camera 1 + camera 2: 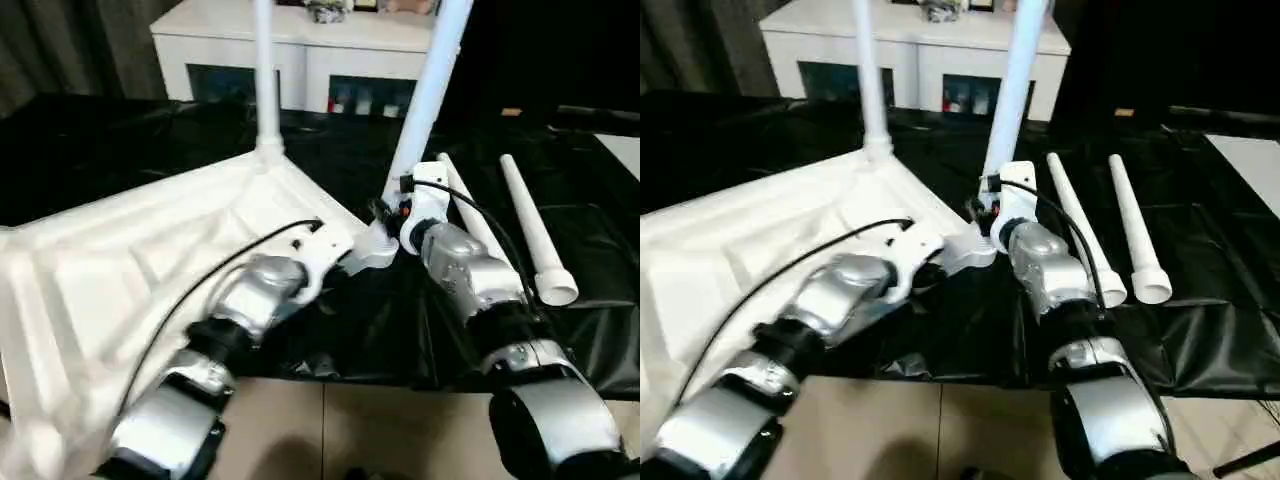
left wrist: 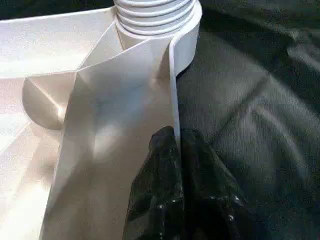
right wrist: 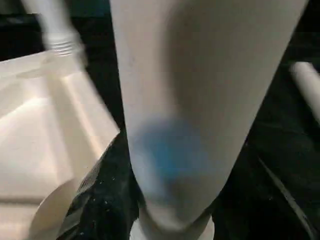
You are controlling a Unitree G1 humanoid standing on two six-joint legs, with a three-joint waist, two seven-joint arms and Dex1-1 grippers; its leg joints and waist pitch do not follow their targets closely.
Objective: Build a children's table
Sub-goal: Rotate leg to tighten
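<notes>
Right claw [image 3: 170, 210] seemingly around leg [image 1: 425, 95]

We lose both upright legs' [image 1: 432, 80] tops past the frame edge, leg base beyond our right gripper [image 3: 165, 220] blurred, cabinet [image 1: 330, 60] contents unreadable

The white ribbed tabletop [image 1: 130, 270] lay underside up on the black-covered surface [image 1: 590, 330], reaching past its near edge. One tapered white leg [image 1: 266, 80] stood upright in the far corner socket and a second [image 1: 425, 100] leaned in the nearer right corner socket. Two more legs [image 1: 535, 230] lay side by side on the cover to the right.
</notes>
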